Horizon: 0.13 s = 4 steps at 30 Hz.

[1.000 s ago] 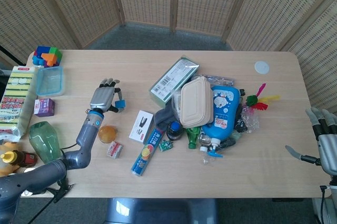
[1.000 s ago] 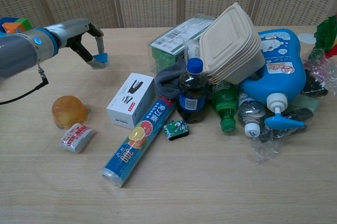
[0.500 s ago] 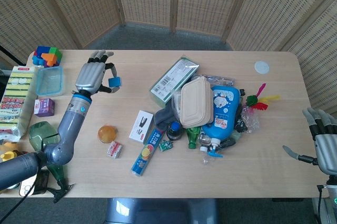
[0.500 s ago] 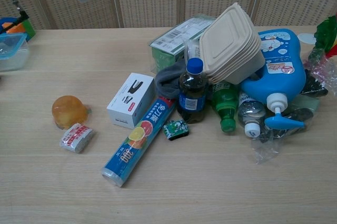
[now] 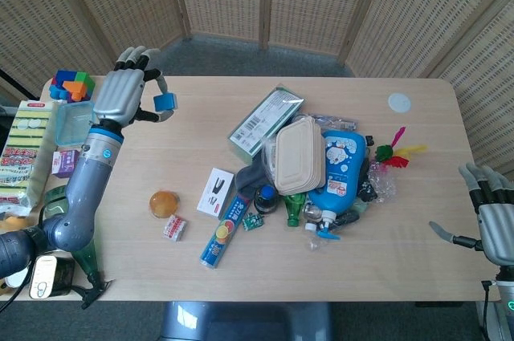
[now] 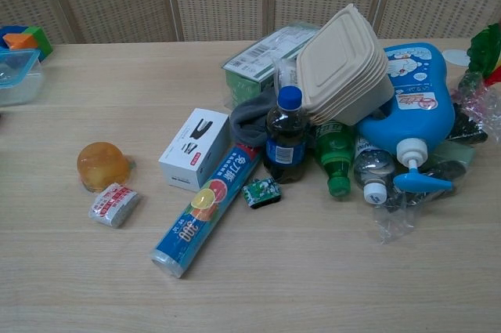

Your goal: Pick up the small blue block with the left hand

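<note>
In the head view my left hand (image 5: 122, 94) is raised high above the table's left side and pinches the small blue block (image 5: 165, 102) between thumb and a finger, the other fingers spread upward. The block hangs clear of the table. My right hand (image 5: 491, 214) hangs off the table's right edge, fingers apart and holding nothing. Neither hand shows in the chest view.
A pile of bottles, a beige clamshell box (image 5: 299, 152) and a blue jug (image 5: 341, 166) fills the middle right. A white box (image 6: 194, 159), a blue roll (image 6: 206, 208), an orange ball (image 6: 102, 165) and a small packet (image 6: 114, 204) lie at centre left. A clear tub (image 5: 75, 122) and coloured blocks (image 5: 72, 84) stand far left.
My left hand has risen from the table with the blue block, moving up and towards the far left, and left the chest view. The right hand barely moved.
</note>
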### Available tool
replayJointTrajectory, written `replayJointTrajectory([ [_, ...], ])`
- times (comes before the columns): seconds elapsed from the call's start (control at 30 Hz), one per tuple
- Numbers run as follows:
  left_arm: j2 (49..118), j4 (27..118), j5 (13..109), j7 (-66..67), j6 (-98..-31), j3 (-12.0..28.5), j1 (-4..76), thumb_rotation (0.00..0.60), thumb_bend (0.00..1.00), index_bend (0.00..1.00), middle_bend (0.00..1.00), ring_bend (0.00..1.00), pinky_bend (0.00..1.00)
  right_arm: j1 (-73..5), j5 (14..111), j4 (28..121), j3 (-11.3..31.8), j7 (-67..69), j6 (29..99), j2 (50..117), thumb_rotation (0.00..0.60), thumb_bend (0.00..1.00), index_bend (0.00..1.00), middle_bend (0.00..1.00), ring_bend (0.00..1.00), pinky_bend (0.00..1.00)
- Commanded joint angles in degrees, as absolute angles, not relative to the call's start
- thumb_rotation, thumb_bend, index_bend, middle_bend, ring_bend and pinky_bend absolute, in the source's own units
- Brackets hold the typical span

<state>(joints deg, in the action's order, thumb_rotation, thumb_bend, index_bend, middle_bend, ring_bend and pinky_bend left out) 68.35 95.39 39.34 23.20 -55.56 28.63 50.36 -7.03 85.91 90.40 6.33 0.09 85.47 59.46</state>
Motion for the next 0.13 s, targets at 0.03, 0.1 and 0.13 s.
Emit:
replayJointTrajectory([
  [0.03,68.01,95.63,39.06,22.79,-55.80,28.35,50.65,0.564,0.34,0.64,0.13,0.00,0.00,-7.05,85.93,90.45,6.34,0.11,85.49,59.48,0.238,0.18,0.00,0.00,0.00,0.00],
  [0.1,67.74,95.70,38.89,22.52,-55.91,28.04,50.93,0.563,0.34,0.64,0.13,0.00,0.00,-7.04,85.91,90.52,6.33,0.06,85.47,59.45,0.237,0.18,0.00,0.00,0.00,0.00],
  [0.13,67.59,95.75,38.72,22.47,-55.88,27.87,51.06,0.563,0.34,0.64,0.13,0.00,0.00,-7.04,85.93,90.55,6.33,0.03,85.50,59.44,0.235,0.18,0.00,0.00,0.00,0.00],
])
